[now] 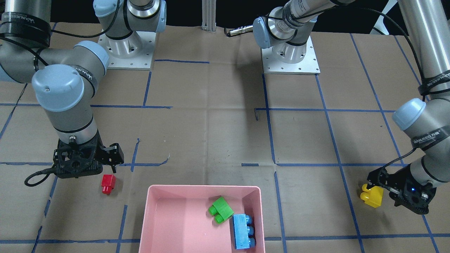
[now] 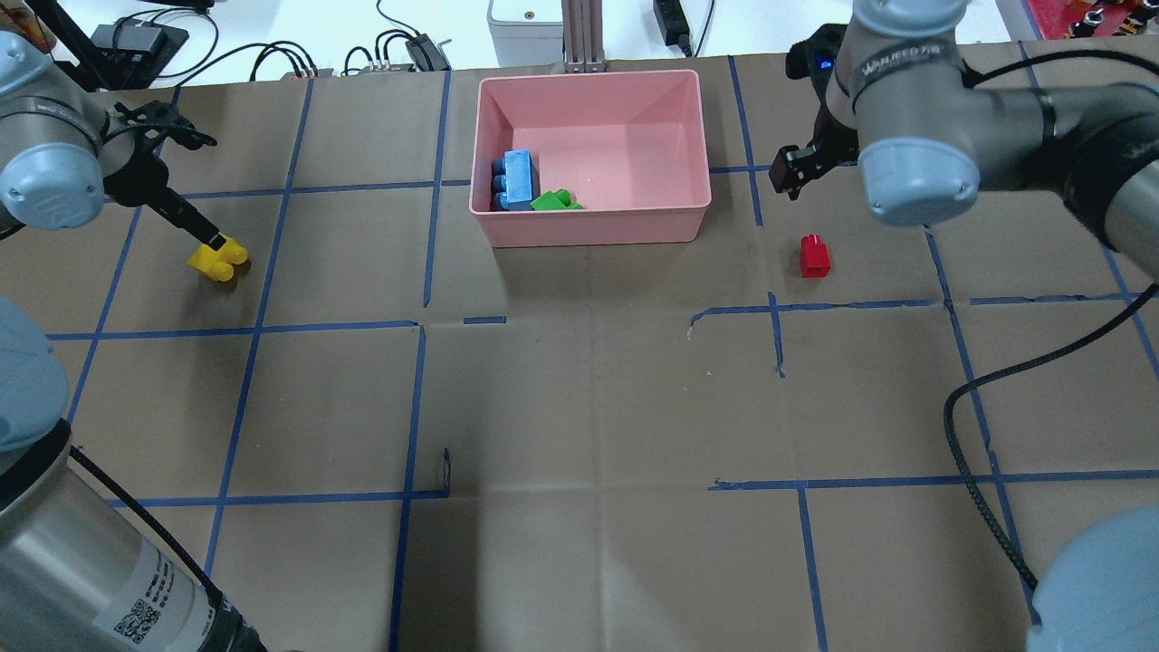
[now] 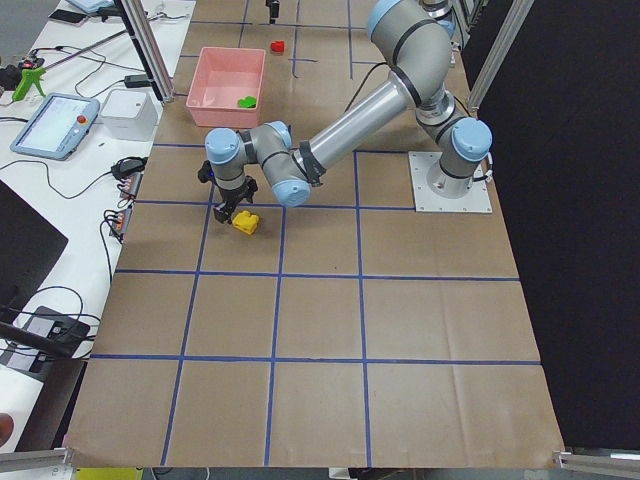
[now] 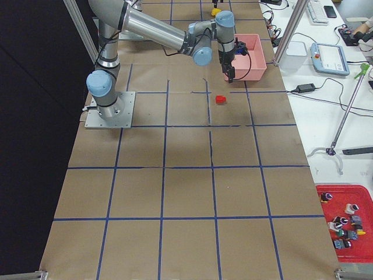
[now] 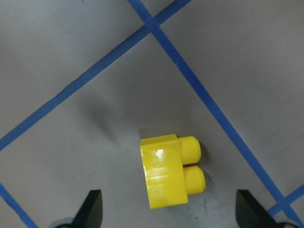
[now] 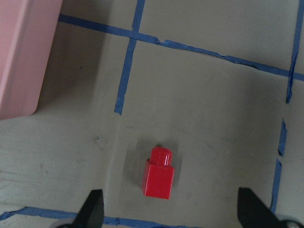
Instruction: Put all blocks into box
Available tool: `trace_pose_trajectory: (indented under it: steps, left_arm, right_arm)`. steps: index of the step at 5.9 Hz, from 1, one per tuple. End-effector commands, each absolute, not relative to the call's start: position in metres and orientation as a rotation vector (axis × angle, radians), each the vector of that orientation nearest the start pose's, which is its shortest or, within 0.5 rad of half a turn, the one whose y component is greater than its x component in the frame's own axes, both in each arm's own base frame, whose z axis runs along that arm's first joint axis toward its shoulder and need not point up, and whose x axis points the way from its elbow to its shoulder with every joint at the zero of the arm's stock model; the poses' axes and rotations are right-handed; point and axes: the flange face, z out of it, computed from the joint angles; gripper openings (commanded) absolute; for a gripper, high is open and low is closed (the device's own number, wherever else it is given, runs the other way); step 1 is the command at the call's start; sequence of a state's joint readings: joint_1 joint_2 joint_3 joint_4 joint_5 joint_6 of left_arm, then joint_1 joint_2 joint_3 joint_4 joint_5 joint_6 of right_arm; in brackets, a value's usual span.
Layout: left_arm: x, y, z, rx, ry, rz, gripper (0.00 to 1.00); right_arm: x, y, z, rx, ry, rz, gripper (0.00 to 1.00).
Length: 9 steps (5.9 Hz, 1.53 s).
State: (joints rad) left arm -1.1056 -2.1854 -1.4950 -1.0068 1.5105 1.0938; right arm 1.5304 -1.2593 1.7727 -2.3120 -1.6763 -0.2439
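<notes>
The pink box point(image 1: 204, 188) point(image 2: 589, 226) holds the green block point(image 1: 220, 209) point(image 2: 554, 200) and the blue block point(image 1: 242, 231) point(image 2: 514, 178). The yellow block point(image 1: 372, 196) point(image 2: 218, 259) point(image 5: 166, 173) lies on its side on the table. My left gripper point(image 5: 171, 216) point(image 2: 204, 231) is open right above it, a fingertip on either side in the left wrist view. The red block point(image 1: 108, 184) point(image 2: 814, 256) point(image 6: 159, 176) lies on the table beside the box. My right gripper point(image 6: 168, 214) point(image 1: 110, 160) point(image 2: 786, 174) hangs open above it, empty.
Brown paper with a blue tape grid point(image 2: 421, 326) covers the table. The two arm bases point(image 1: 290, 56) point(image 1: 128, 49) stand at the robot's side. A black cable point(image 1: 35, 177) loops off the right wrist. Devices and wires point(image 2: 407, 45) lie beyond the box's far edge.
</notes>
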Motion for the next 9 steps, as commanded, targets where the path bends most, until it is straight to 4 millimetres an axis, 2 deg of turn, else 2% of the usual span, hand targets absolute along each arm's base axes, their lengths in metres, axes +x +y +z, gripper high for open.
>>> trace_pose_trajectory:
  steps: [1,2,3,4,5,6,8,9]
  left_arm:
    - [0.183,-0.675,0.171,0.978,3.039,-0.076,0.99]
    - [0.183,-0.673,0.169,0.976,3.041,-0.062,0.99]
    - [0.186,-0.665,0.168,0.965,3.05,-0.05,0.99]
    - [0.193,-0.661,0.169,0.949,3.057,-0.044,0.88]
    - [0.193,-0.66,0.17,0.947,3.059,-0.042,0.69]
    - [0.192,-0.661,0.173,0.948,3.054,-0.049,0.59]
    - [0.197,-0.669,0.185,0.934,3.036,-0.07,0.4]
    - [0.199,-0.675,0.211,0.912,3.007,-0.115,0.32]
  right_arm:
    - [0.071,-0.578,0.26,-0.156,3.238,-0.478,0.99]
    - [0.069,-0.571,0.237,-0.138,3.235,-0.462,0.99]
    - [0.071,-0.574,0.218,-0.122,3.212,-0.479,0.99]
    - [0.076,-0.574,0.205,-0.109,3.192,-0.458,0.99]
    - [0.079,-0.574,0.193,-0.074,3.187,-0.425,0.99]
    - [0.08,-0.575,0.179,-0.075,3.174,-0.389,0.99]
    - [0.076,-0.574,0.169,-0.078,3.177,-0.354,0.97]
    - [0.076,-0.572,0.172,-0.078,3.176,-0.359,0.77]
